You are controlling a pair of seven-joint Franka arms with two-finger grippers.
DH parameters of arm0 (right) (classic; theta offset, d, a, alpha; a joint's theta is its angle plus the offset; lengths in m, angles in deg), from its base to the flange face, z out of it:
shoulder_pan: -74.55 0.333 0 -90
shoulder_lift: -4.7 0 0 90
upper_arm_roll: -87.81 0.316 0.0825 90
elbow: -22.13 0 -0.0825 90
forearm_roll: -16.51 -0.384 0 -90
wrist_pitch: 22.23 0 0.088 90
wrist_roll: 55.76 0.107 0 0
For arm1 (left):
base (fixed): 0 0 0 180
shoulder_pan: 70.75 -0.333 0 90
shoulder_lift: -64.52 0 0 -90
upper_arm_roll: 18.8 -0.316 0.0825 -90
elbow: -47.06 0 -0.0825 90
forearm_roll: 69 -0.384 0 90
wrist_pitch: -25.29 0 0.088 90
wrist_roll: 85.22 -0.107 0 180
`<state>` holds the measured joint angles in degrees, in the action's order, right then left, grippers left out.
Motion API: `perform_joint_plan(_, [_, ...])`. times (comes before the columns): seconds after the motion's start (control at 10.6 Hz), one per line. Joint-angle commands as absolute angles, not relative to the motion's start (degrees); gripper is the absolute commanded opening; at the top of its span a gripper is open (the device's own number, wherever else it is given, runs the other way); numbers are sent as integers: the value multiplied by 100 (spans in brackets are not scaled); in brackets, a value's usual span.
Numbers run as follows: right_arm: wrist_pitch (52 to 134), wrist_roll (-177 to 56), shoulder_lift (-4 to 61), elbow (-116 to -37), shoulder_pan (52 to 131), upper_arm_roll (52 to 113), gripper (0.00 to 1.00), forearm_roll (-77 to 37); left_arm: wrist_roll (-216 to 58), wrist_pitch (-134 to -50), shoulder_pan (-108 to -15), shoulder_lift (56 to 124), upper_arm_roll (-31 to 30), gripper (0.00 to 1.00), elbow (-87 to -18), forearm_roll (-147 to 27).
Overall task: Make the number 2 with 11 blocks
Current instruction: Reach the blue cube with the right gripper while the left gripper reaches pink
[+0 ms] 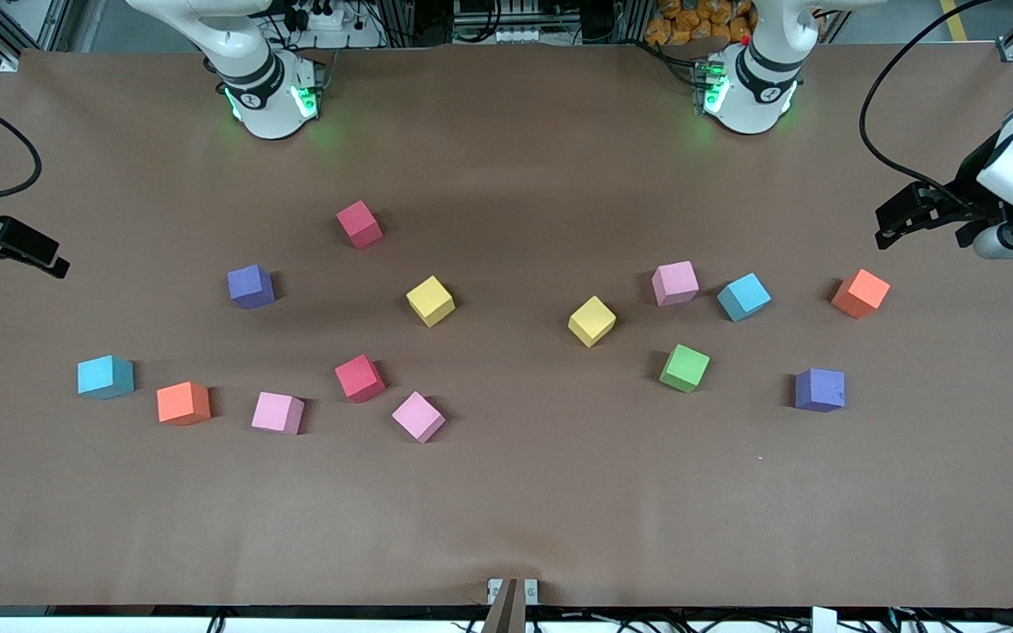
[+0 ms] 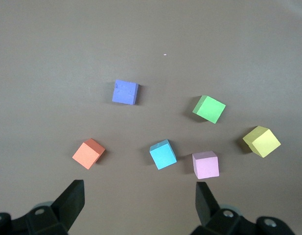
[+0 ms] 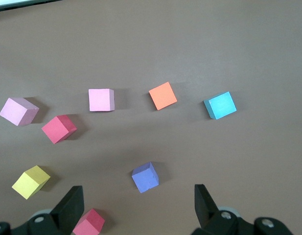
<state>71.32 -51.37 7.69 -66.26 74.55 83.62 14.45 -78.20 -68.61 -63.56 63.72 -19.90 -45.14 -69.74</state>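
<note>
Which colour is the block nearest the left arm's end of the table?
Orange block; the front view shows it best.

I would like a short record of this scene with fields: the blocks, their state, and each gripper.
blocks: fourteen, scattered singly on the table; no number formed yet
right arm's end: eight blocks, among them a red block
left arm's end: six blocks, among them a green block
left gripper: open, holding nothing, at the table's edge
right gripper: open, holding nothing, at the table's edge

Matte foam blocks (image 1: pixel 430 300) on brown paper-like table (image 1: pixel 506 510).
</note>
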Motion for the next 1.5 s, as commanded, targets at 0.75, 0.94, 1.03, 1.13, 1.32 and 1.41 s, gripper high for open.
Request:
perform_joint_plan(0.75, [7199, -5180, 1145, -6585, 7788, 8350, 100, 1405, -7722, -7251, -6310, 6523, -1547, 100, -5275, -6865])
perform_joint_plan(0.94, [7723, -5180, 1374, -6978, 7859, 8402, 100, 1397, -7426, -7569, -6319, 6505, -1354, 100, -5689, -6865])
perform_joint_plan(1.03, [7988, -5180, 1444, -7224, 7868, 8446, 100, 1397, -7023, -7796, -6319, 6505, -1187, 100, -5943, -6865])
perform_joint_plan(1.13, [8269, -5180, 1436, -7610, 7981, 8447, 100, 1397, -6845, -8094, -6345, 6496, -1003, 100, -6198, -6865])
perform_joint_plan(1.32, [8491, -5180, 1436, -8296, 8008, 8447, 100, 1397, -6529, -8587, -6310, 6505, -931, 100, -6681, -6865])
perform_joint_plan(1.41, [8509, -5180, 1436, -8560, 8043, 8447, 100, 1397, -6379, -8903, -6319, 6522, -783, 100, -6954, -6865])
